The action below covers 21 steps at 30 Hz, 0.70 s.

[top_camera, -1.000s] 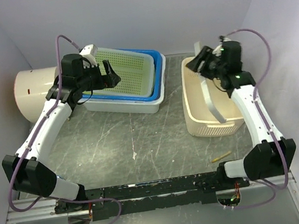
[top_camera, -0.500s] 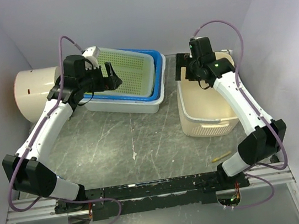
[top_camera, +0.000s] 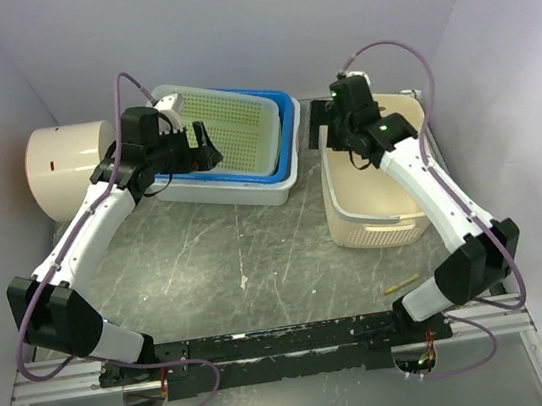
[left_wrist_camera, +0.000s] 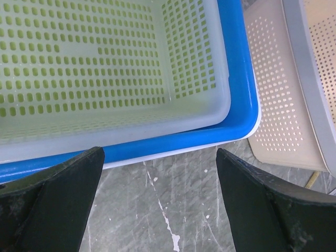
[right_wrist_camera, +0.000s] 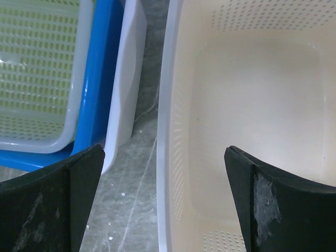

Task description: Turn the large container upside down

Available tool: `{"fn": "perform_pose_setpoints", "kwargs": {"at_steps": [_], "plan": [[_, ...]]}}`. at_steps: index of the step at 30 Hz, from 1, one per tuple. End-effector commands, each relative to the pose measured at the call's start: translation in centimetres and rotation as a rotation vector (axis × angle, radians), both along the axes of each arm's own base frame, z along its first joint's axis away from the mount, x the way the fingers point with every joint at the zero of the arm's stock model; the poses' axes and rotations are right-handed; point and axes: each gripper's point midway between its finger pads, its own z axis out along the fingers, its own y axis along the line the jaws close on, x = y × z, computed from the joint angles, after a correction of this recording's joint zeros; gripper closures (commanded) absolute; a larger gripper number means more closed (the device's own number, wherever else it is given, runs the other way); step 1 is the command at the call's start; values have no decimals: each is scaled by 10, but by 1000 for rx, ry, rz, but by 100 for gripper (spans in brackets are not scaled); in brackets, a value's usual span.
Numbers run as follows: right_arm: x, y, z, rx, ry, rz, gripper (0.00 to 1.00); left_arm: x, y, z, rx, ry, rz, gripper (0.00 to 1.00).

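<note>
right claw (right_wrist_camera: 164, 157): fingers wide apart, holding nothing, just above the left rim of the big cream basket (top_camera: 381, 233) | basket: on the right of the surface (top_camera: 255, 235), open side up, long side running near to far | left claw (left_wrist_camera: 160, 157): wide apart too, over the green tray (left_wrist_camera: 105, 63) edge, farther off

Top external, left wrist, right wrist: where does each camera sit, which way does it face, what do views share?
Top external: above and behind the robot, looking down on the table; both arms whole.
Left wrist: looks down on the green basket in the blue tray; left gripper open at the bottom.
Right wrist: looks down into the cream basket; right gripper open below.
Shared: both wrist views show blue tray and cream basket.
</note>
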Motion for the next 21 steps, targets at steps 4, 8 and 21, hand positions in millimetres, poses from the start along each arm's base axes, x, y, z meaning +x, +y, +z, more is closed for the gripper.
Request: {"fn": "perform_pose_setpoints", "kwargs": {"at_steps": [4,8,21], "plan": [[9,10,-66,-79,108,-29,18,1,0,-5,11,-1,6,0],[10,16,-85,-71,139,-17,48,0,1,-10,17,6,10,1],[20,14,8,203,-25,82,100,0,0,-10,18,5,2,1]]}}
